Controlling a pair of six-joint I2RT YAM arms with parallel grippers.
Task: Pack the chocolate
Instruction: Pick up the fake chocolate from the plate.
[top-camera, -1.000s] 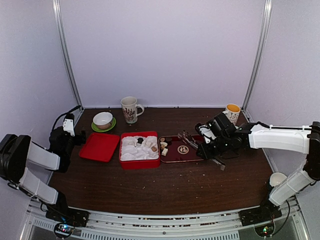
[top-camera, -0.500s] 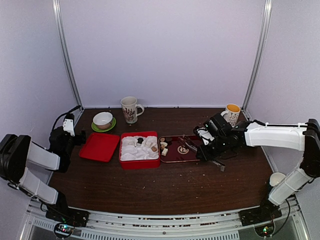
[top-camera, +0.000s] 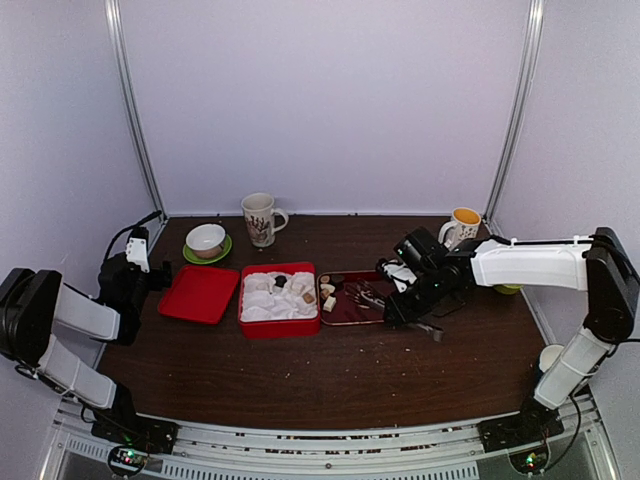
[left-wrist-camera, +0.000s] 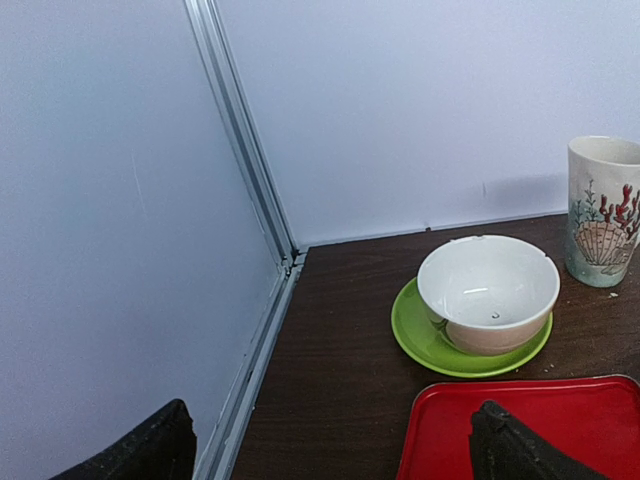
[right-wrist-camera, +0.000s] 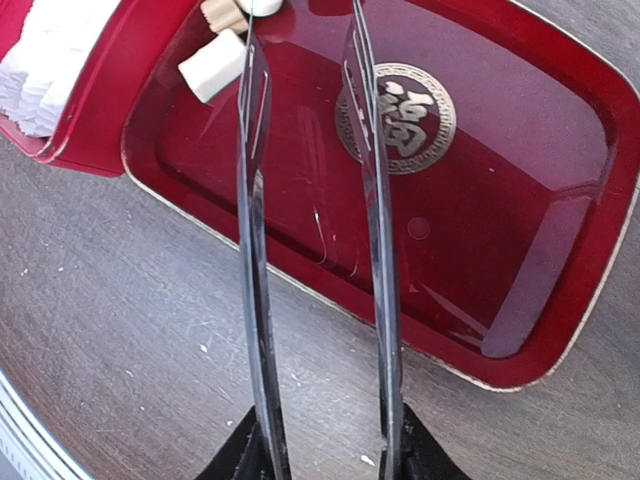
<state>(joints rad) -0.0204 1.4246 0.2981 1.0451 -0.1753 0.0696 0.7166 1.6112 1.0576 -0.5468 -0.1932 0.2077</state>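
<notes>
- White panels close in a dark brown tabletop (top-camera: 330, 380). Every place below is given from the dark red tray (right-wrist-camera: 590, 250) with the gold emblem.
- The chocolate (top-camera: 328, 291) lies in two lots. A small cluster sits at the tray's left end, and other pieces are already in the white insert (top-camera: 262, 300) of the red box (top-camera: 278, 327), just beside the tray's left side.
- The right fingers (top-camera: 400, 303) are partly closed on a pair of metal tongs (right-wrist-camera: 255, 250). The blades stand apart with nothing between them, and their tips are over the tray's left end, just beside a cream cube (right-wrist-camera: 212, 68).
- The left fingers (top-camera: 155, 277) are spread wide and hold nothing. They sit well left of the tray, by the red lid (top-camera: 200, 293) beyond the box.
- The step in hand looks like picking one piece off the tray.
  - Straddle a single cube with the blades on its flat sides.
  - Squeeze gently so it does not squirt out.
  - Lift it clear of the box wall and let go low over a free pocket.
- Counted: one tray, one box, one lid and one pair of tongs.
  - Far left of the tray are one bowl (left-wrist-camera: 487, 290) on one green saucer (left-wrist-camera: 420, 345) and one shell-patterned mug (left-wrist-camera: 603, 210).
  - Behind the tray's right end is one orange-filled cup (top-camera: 463, 225).
  - Near and to the right of the tray is one white cup (top-camera: 553, 357).
- For the chocolate, the wrist view shows one whole cube and parts of two more. From above I make out about four pieces on the tray and about four in the box, though they are too small to be sure.
</notes>
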